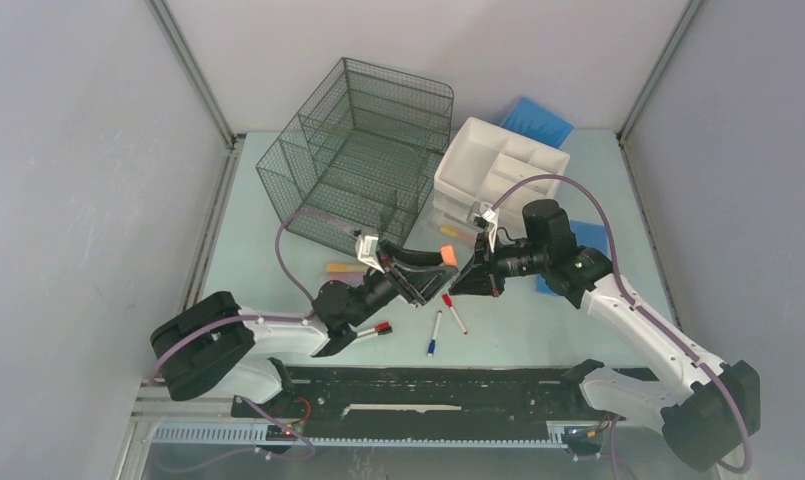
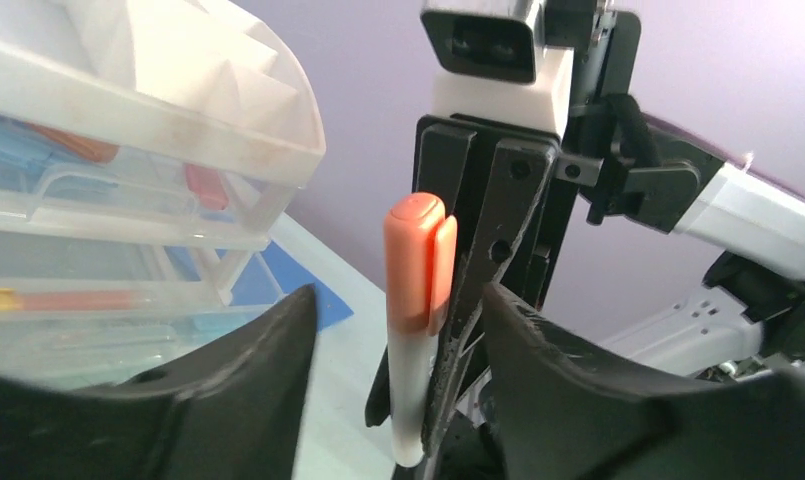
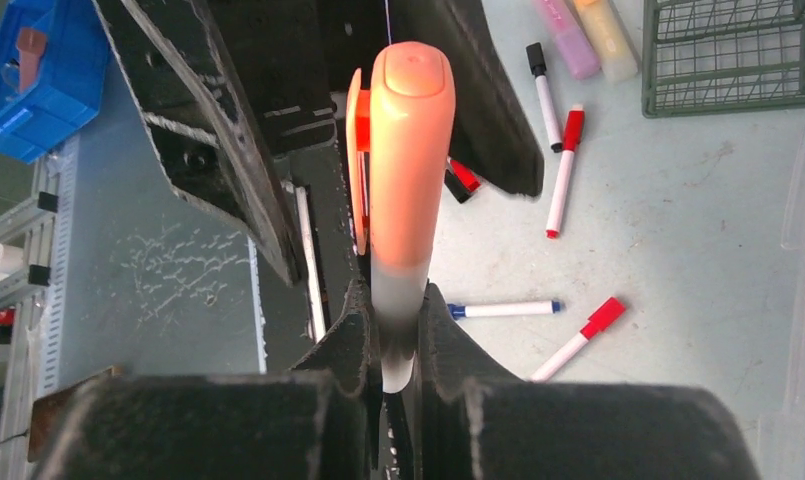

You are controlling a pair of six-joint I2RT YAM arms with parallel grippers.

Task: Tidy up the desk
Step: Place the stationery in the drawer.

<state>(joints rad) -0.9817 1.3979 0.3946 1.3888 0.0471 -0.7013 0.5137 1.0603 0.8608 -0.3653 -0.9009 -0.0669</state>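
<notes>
The desk (image 1: 248, 250), a pale mint-green tabletop between grey walls, fills the middle of the top view, with a black rail along its near edge. Above its centre the two arms meet.

The right gripper (image 1: 470, 276) is clenched on the white barrel of an orange-capped highlighter (image 1: 448, 256), whose cap points away from the wrist. The right wrist view shows the barrel pinched tight between the two pads. The left gripper (image 1: 421, 277) is spread wide, its fingers (image 2: 238, 380) on either side of the cap without touching it.

On the desk below the grippers lie a red-capped marker (image 1: 454, 313) and a blue-capped marker (image 1: 434, 334), close together. A red-capped marker (image 1: 375, 329) and a black-capped marker lie beside the left arm, and a yellow highlighter (image 1: 343, 268) lies just behind that arm.

At the back left stands a dark wire-mesh organizer (image 1: 363, 150). Just to its right is a white plastic drawer unit (image 1: 498, 165), whose top tray is split into compartments. The left wrist view shows orange and blue things inside its clear drawers. A blue tray (image 1: 538, 120) sits behind the unit.

Any print on the pens is too small to read.
</notes>
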